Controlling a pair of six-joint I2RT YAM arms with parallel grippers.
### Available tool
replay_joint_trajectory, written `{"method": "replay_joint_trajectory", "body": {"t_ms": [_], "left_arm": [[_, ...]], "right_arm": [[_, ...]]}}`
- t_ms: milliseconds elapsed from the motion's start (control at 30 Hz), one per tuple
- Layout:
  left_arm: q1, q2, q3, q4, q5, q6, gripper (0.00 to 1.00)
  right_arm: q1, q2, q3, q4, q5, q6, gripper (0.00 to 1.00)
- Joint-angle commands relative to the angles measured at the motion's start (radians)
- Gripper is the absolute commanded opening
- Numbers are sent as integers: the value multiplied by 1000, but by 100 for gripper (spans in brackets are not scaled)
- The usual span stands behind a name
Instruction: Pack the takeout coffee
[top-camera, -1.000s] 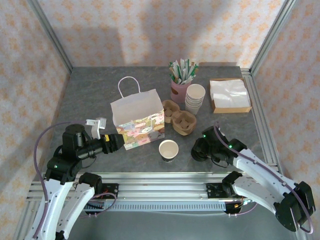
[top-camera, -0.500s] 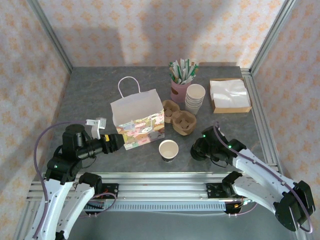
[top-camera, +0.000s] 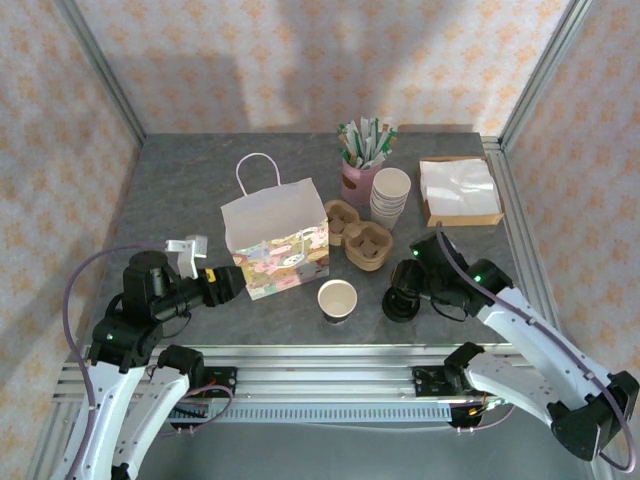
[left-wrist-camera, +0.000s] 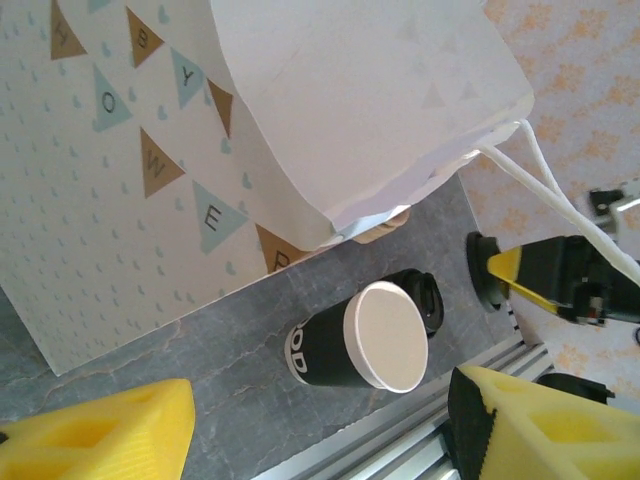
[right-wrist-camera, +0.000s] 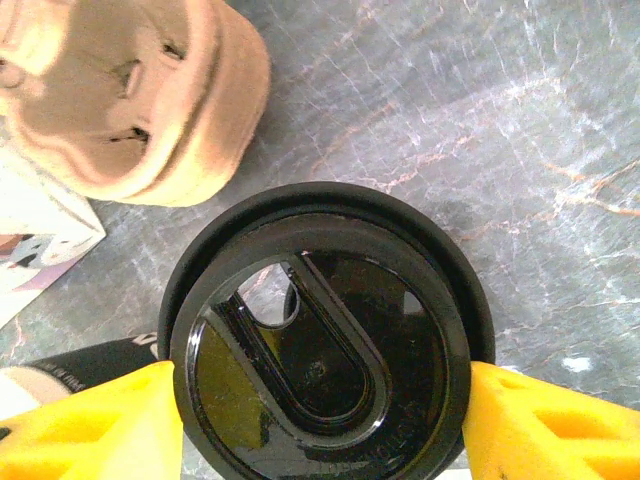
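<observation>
A black-walled paper cup (top-camera: 337, 298) (left-wrist-camera: 340, 350) with a pale open mouth stands in front of the white paper bag (top-camera: 275, 240) (left-wrist-camera: 300, 110). A lidded takeout coffee is out of view. My right gripper (top-camera: 408, 283) (right-wrist-camera: 320, 405) is shut on one round black lid (right-wrist-camera: 320, 370), held just above the stack of black lids (top-camera: 402, 306) (left-wrist-camera: 428, 292), to the right of the cup. My left gripper (top-camera: 228, 283) (left-wrist-camera: 320, 430) hangs open beside the bag's lower left corner. Nothing sits between its yellow fingers (left-wrist-camera: 100, 435).
Brown cardboard cup carriers (top-camera: 360, 237) (right-wrist-camera: 140, 90) lie behind the cup. Farther back are a stack of cream cups (top-camera: 390, 195), a pink holder of sachets (top-camera: 362, 160) and a box of napkins (top-camera: 458, 190). A metal rail (top-camera: 320, 355) runs along the near edge.
My right gripper has risen, taking one lid up off the stack. The left arm has barely moved.
</observation>
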Motion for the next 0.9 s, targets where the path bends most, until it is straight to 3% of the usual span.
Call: {"method": "replay_joint_trajectory", "body": {"t_ms": [0,200,333,867], "left_arm": [[-8,-13,10,-15,-28,-1,69],[-8,-4,10,-15,-29,0,69],[-7,1,11,-16,-30,6,69],[-7,7,10,-15,-31,3,69]], "right_arm": [[101,46,108,-103,46,-54,66],[420,243,321,-147,165,-22,66],[526,392,386,-151,195,-38,66],[550,530,392,3,129,-62,66]]}}
